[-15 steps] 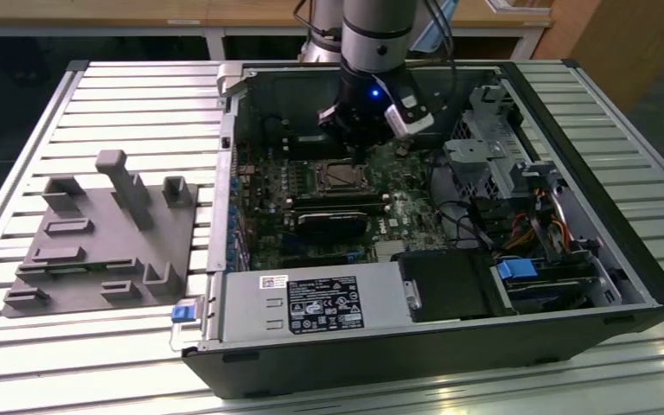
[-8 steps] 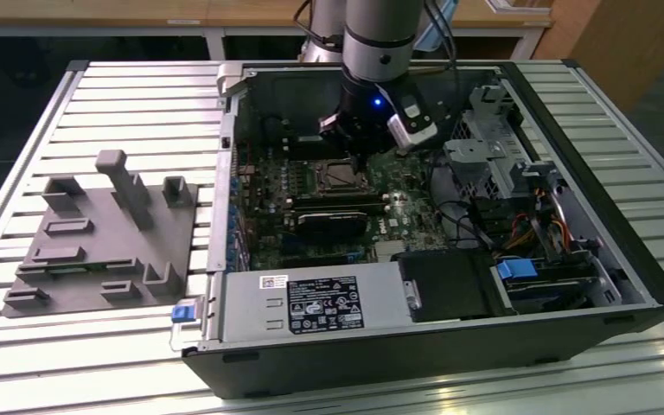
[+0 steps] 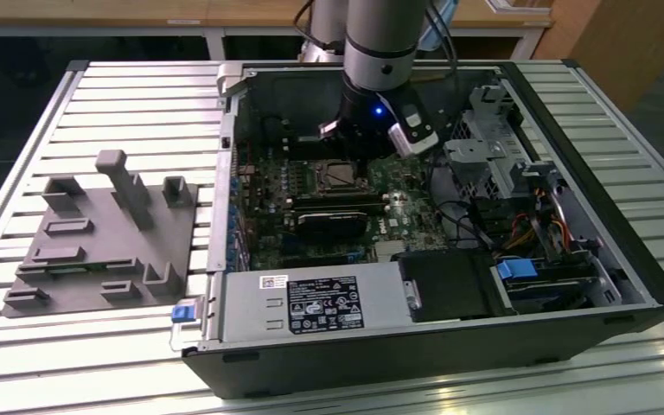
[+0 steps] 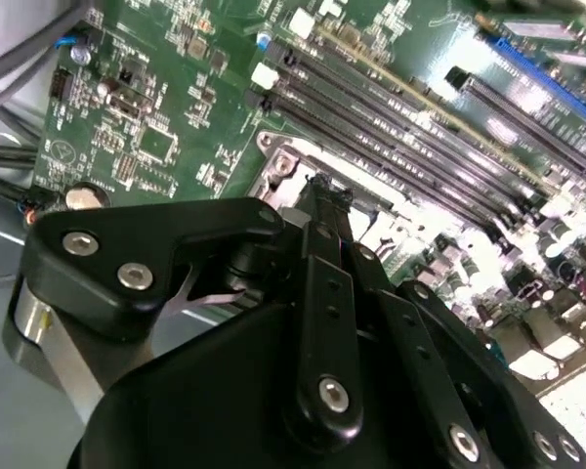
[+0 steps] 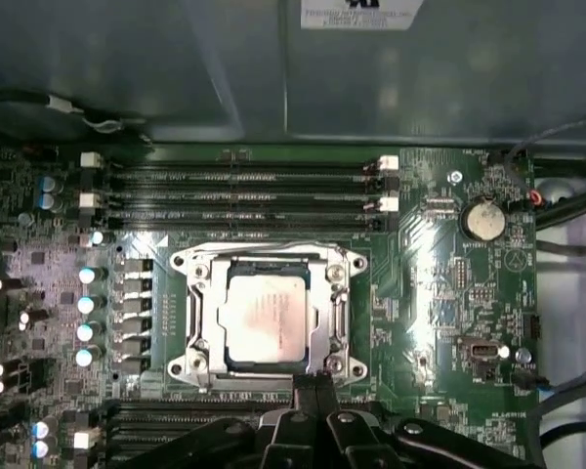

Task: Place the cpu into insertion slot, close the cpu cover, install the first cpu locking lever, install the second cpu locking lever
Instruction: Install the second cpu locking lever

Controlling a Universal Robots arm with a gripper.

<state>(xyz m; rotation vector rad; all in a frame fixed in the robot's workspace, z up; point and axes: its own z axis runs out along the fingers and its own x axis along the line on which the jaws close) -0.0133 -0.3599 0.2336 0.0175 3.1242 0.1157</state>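
Silver cpu [image 5: 271,325] sits in the insertion slot [image 5: 200,327], cpu cover [image 5: 334,327] down. Claw [image 5: 313,391] is pinched narrow, empty, beside the cover's edge. Push levers slowly.

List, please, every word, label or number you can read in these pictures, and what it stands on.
No text can be read.
Power supply label: print too small to read.
Case label: blurred and cut off.
cpu top: faint marks, unreadable.
Motherboard lettering: too small to read.
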